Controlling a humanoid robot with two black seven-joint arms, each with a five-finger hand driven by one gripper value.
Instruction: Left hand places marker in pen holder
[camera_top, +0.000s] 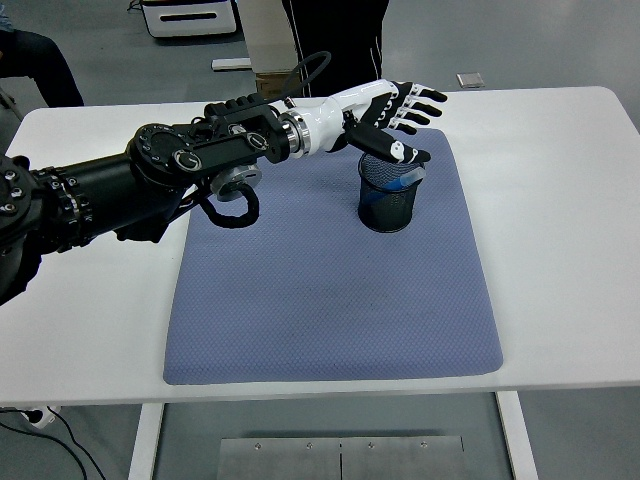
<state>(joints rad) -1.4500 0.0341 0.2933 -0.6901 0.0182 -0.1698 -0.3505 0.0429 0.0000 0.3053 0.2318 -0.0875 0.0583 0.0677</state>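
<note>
We see the left hand (392, 108) held just above the black mesh pen holder (389, 196), its fingers spread apart and holding nothing. The blue marker (398, 183) sits inside the holder, though through the mesh we can only make out what seems to be its upper part. The holder stands on the far part of the blue mat (330, 300).

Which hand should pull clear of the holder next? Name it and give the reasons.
Left. The left hand is open above the pen holder, with the blue marker inside it. No right hand is in view.
</note>
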